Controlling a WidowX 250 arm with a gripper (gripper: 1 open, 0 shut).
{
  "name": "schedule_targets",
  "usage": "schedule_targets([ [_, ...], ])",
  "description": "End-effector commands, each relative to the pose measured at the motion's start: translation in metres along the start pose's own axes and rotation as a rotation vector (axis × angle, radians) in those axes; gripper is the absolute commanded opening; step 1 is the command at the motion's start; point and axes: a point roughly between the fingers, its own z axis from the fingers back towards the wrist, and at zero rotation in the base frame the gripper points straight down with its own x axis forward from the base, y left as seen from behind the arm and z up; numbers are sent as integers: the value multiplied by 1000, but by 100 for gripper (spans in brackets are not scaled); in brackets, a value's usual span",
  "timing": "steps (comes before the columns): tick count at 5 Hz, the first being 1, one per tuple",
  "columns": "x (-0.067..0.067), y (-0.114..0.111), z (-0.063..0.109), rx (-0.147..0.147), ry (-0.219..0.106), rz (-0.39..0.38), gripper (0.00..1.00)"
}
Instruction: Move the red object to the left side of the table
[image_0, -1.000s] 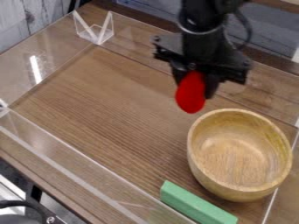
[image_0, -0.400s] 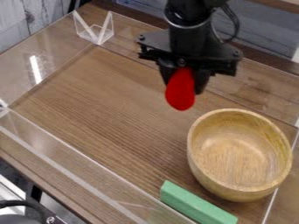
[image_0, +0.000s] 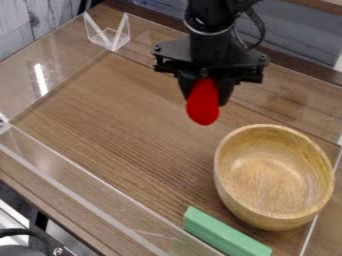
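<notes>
The red object (image_0: 203, 103) is a small rounded bright-red toy that hangs in the air above the brown wood-grain table (image_0: 120, 120). My gripper (image_0: 205, 88) comes down from the top of the view and is shut on the red object's upper part. The toy's stem is hidden between the black fingers. It hangs over the table's middle-right area, up and to the left of the wooden bowl.
A round light wooden bowl (image_0: 274, 176) stands at the right front. A flat green block (image_0: 225, 236) lies near the front edge. Low clear acrylic walls (image_0: 80, 190) edge the table, and a clear folded stand (image_0: 107, 32) sits at the back left.
My gripper has carried the red object a short way left and slightly toward the back, away from the bowl. The bowl and green block have not moved.
</notes>
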Motion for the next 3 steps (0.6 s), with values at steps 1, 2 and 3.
schedule_targets([
  [1, 19, -4, 12, -29, -38, 9, 0],
  [2, 23, -12, 13, -39, -26, 6, 0],
  [3, 18, -14, 6, -58, -12, -35, 0],
])
